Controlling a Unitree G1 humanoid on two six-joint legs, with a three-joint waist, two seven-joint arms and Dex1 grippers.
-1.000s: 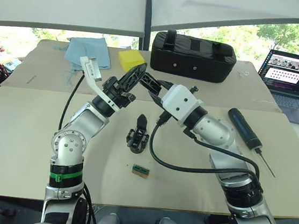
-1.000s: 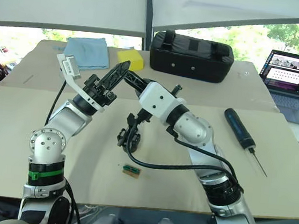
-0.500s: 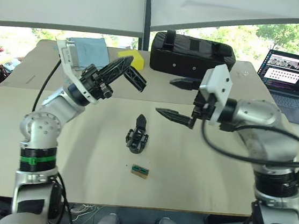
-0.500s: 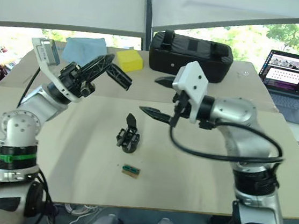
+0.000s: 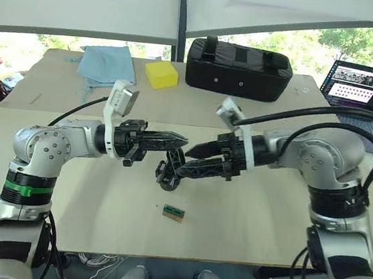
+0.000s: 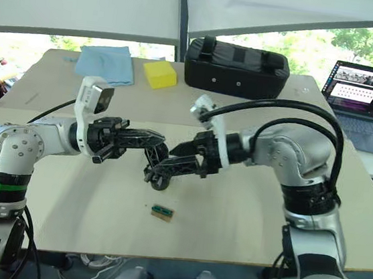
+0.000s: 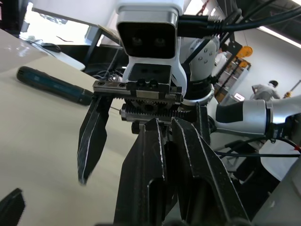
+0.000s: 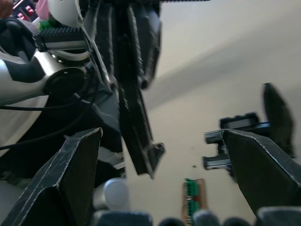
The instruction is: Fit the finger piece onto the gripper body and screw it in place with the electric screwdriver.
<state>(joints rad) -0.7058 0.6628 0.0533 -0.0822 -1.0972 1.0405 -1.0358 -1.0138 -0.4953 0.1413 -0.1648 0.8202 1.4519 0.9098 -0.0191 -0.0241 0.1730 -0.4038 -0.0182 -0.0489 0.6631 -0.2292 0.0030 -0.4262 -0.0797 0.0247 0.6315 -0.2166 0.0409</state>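
Both hands meet over the gripper body (image 5: 168,170) mid-desk. Your left hand (image 5: 181,139) is clenched, apparently on the finger piece; your right hand (image 5: 183,160) is spread, empty. Next, seat the piece.

I can read no word, number, brand or sign anywhere. The laptop (image 5: 366,86), well beyond my right pincer (image 5: 195,160) at the table's far edge, has a lit screen with rows of small pictures and lines on it, but they are too small to make out. The white camera mount on my left wrist, behind my left pincer (image 5: 176,139), shows no legible print. The small green block (image 5: 175,212) on the table, nearer to me than both pincers, bears no marking I can read.
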